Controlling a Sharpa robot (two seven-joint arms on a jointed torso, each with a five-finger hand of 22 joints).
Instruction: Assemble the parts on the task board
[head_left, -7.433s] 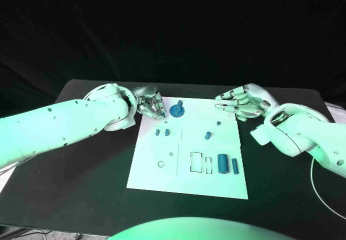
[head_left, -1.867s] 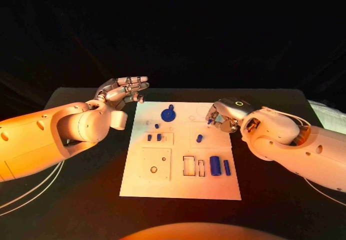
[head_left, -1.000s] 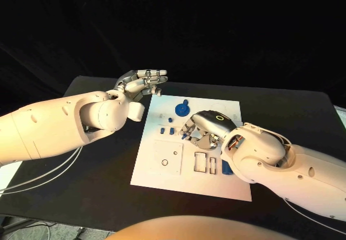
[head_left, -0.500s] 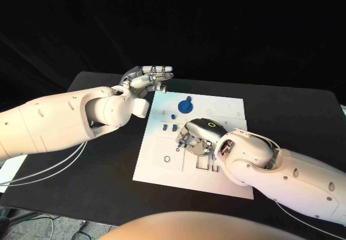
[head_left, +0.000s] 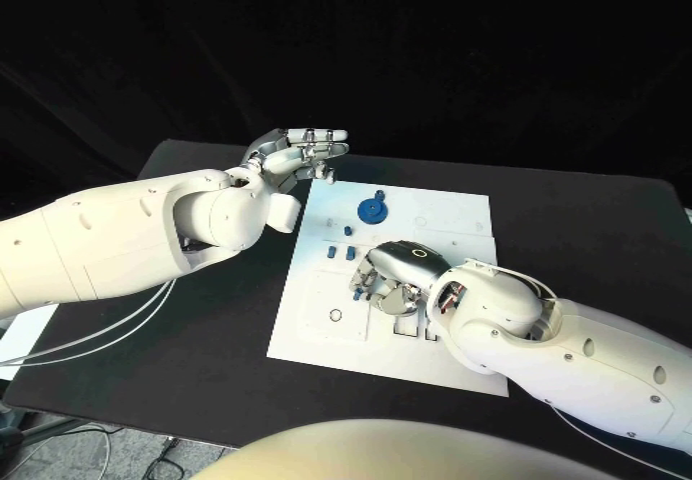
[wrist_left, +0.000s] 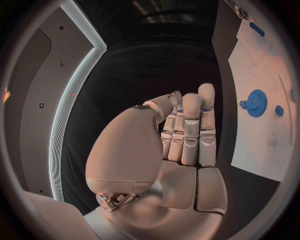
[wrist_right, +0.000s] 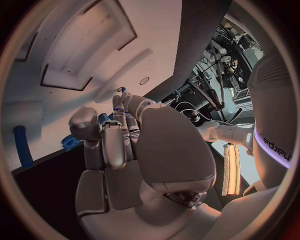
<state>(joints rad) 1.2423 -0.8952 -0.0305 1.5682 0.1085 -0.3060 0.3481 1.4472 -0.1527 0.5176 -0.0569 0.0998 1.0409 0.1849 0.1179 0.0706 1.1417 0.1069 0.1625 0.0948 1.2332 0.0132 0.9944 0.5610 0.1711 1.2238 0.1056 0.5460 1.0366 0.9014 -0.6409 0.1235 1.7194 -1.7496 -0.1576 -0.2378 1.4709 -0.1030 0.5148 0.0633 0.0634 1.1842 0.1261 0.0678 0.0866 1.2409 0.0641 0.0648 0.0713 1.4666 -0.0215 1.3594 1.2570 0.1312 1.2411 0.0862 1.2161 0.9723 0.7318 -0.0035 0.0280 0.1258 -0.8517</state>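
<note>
The white task board (head_left: 450, 215) lies in the middle of the black table. A blue gear (head_left: 372, 210) stands near its far edge, and two small blue pegs (head_left: 340, 254) sit left of centre. My right hand (head_left: 392, 283) hovers low over the board's middle, fingers curled, pinching a small blue peg (head_left: 356, 293) at its fingertips beside the square recess with an oval hole (head_left: 335, 316). The peg's tip (wrist_right: 120, 90) shows at the fingers in the right wrist view. My left hand (head_left: 297, 154) is raised off the board's far left corner, fingers straight, holding nothing. The gear (wrist_left: 256, 103) appears beyond it.
My right forearm (head_left: 577, 350) covers the board's near right part. White cables (head_left: 87, 345) hang along the table's left side under my left arm. A long blue cylinder (wrist_right: 22, 145) lies on the board (wrist_right: 75, 30) near my right hand.
Over the last second my right hand has carried the peg from the board's middle toward its near left, settling lower beside the square recess. My left hand stays raised.
</note>
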